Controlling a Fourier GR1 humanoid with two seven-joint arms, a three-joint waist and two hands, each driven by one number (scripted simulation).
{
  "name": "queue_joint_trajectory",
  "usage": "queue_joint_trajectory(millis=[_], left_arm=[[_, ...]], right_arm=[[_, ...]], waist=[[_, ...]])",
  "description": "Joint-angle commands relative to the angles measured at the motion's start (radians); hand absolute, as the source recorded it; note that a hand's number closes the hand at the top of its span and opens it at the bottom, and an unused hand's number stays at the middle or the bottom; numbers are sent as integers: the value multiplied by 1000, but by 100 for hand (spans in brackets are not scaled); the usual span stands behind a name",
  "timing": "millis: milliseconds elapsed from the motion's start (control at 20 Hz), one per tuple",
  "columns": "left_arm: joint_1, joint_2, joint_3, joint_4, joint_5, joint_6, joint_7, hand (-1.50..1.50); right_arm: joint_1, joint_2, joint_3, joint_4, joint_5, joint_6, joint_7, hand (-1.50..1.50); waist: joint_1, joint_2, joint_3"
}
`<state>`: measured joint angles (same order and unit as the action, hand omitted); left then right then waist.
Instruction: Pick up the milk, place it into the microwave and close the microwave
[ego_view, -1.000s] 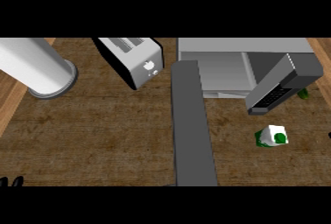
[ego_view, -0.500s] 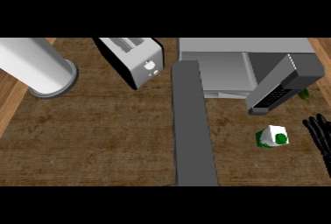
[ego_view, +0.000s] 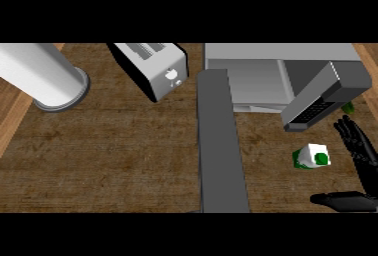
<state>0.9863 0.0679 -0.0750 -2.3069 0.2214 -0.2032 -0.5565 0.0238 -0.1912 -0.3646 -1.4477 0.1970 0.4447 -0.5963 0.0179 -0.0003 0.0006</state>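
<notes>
While microwave (ego_view: 255, 80) door (ego_view: 325, 97) stands open for loading | right hand (ego_view: 358, 165) spread, empty, beside milk (ego_view: 313, 156) | grasp pending

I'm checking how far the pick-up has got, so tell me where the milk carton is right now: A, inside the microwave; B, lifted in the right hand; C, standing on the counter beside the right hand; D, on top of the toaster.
C: the milk carton stands on the counter, the right hand open beside it, not touching.
</notes>
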Motion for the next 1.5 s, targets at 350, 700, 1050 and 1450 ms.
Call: queue_joint_trajectory(millis=[350,700,1050,1450], left_arm=[[19,20,93,23,67,-84,-44,-150],[59,-46,34,57,1,-82,-79,-150],[89,-49,17,-19,4,-105,-32,-150],[30,-40,107,87,45,-136,-80,-150]], right_arm=[[-204,-79,6,471,129,-122,-217,-150],[-188,-109,44,655,146,-118,-377,-150],[-313,-140,59,863,184,-213,-426,150],[-353,-127,82,983,261,-433,-522,150]], waist=[[6,2,1],[2,2,1],[4,4,2],[4,5,1]])
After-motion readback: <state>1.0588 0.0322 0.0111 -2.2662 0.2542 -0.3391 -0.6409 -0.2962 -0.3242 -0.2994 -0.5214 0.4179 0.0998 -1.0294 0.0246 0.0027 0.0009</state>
